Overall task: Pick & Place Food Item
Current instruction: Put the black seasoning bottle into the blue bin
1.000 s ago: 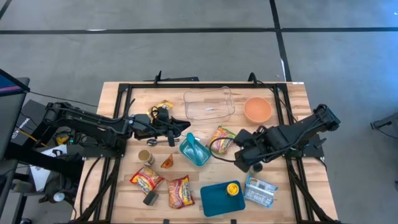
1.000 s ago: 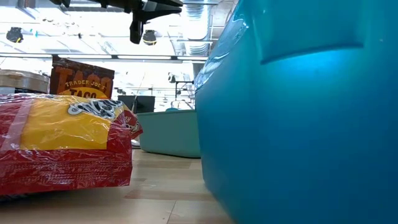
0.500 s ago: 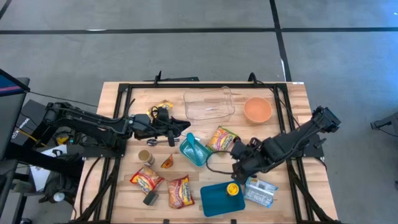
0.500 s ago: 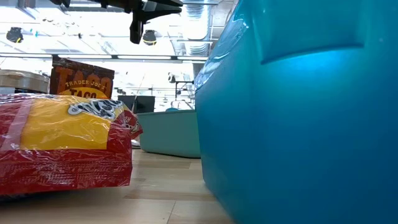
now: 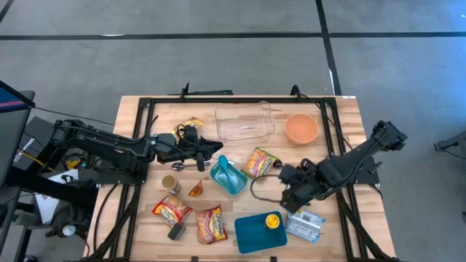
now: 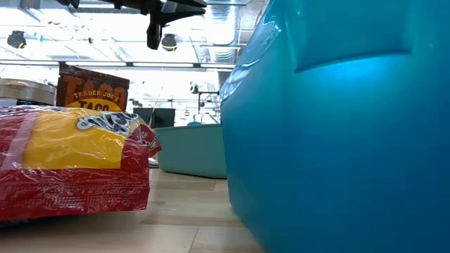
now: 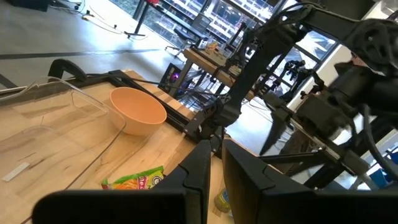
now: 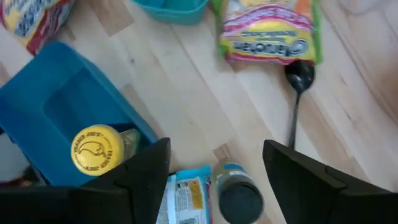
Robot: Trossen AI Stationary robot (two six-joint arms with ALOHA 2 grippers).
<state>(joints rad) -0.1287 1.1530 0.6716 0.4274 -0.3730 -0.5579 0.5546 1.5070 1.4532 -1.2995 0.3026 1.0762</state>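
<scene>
Dark-capped bottle (image 8: 239, 198) sat hidden in the high view under the right gripper (image 5: 290, 198), which had swung from the noodle packet (image 5: 258, 161) toward the blue tray (image 5: 251, 236). In the left wrist view, the left gripper (image 7: 214, 163) hung narrow and empty. In the right wrist view, wide fingers straddled the bottle on the table, so a grasp seemed close.

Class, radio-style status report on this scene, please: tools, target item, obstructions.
Right tool open, above small dark-capped bottle. Left tool shut, waiting mid-table. Black spoon lies close beside.
</scene>
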